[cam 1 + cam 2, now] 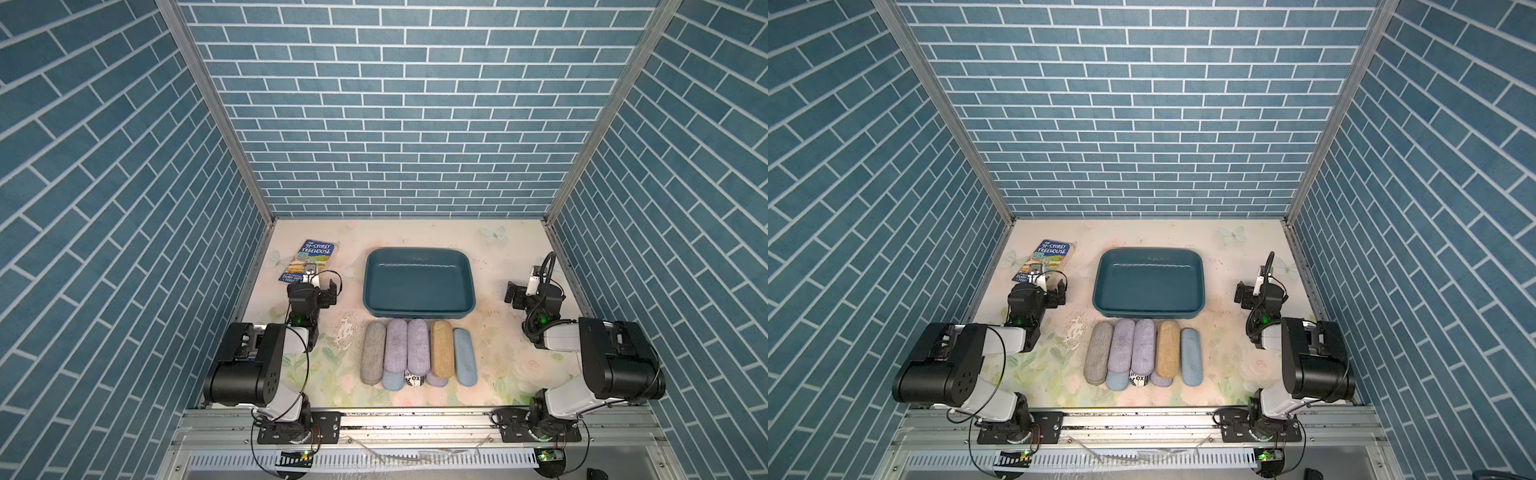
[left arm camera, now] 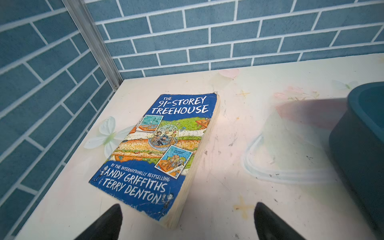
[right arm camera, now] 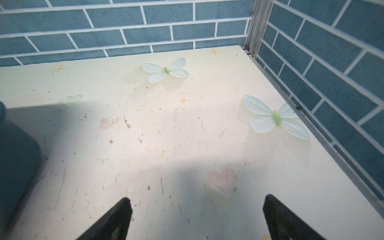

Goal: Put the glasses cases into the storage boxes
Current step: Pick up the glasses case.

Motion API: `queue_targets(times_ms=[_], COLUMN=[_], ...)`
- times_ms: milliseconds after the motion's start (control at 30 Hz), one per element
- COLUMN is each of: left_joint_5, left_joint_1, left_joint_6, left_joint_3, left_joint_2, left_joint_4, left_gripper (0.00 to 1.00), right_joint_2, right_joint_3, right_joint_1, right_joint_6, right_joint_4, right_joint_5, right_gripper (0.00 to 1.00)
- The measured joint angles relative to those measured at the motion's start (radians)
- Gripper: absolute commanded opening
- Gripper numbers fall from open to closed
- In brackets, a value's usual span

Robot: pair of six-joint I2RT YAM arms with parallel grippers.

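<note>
**A:** Where are the glasses cases (image 1: 417, 353) found?

**B:** They are piled on the table (image 1: 498, 266), just in front of the storage box (image 1: 419, 250), on the side nearer the arms' bases. Five are laid side by side on top: a grey case (image 1: 373, 352), two lavender cases (image 1: 395, 347), a tan case (image 1: 442, 349) and a light blue case (image 1: 464, 357). The ends of others are seen sticking out from under them, among them a newspaper-print case (image 1: 413, 379).

**A:** How are the grippers placed against that pile?

**B:** The left gripper (image 2: 188, 205) is held to the left of the storage box, at the near corner of a blue book (image 2: 162, 141). The right gripper (image 3: 197, 197) is held to the right of the box, over bare table. The pile is set between the two arms and well apart from both grippers, closer to the bases than either.

**A:** And the jaws?

**B:** On both grippers the fingers are spread wide, and nothing is gripped. In the wrist views only the table is seen in the gap on the right side, and the book's corner on the left. The cases are touched by neither.
</note>
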Motion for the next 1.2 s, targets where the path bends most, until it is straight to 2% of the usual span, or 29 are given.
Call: queue_targets(times_ms=[1067, 1200], left_joint_5=[0.015, -0.001], left_joint_1=[0.01, 0.01], left_joint_6=[0.0, -0.005], left_joint_3=[0.005, 0.012], left_joint_2=[0.0, -0.035], left_joint_4=[-0.012, -0.074], left_gripper=[1.0, 1.0], right_joint_2=[0.0, -0.014], right_joint_3=[0.0, 0.017], right_joint_1=[-0.001, -0.002], right_joint_6=[0.0, 0.0], right_joint_4=[0.0, -0.053], right_joint_5=[-0.004, 0.001], right_gripper=[0.99, 0.97])
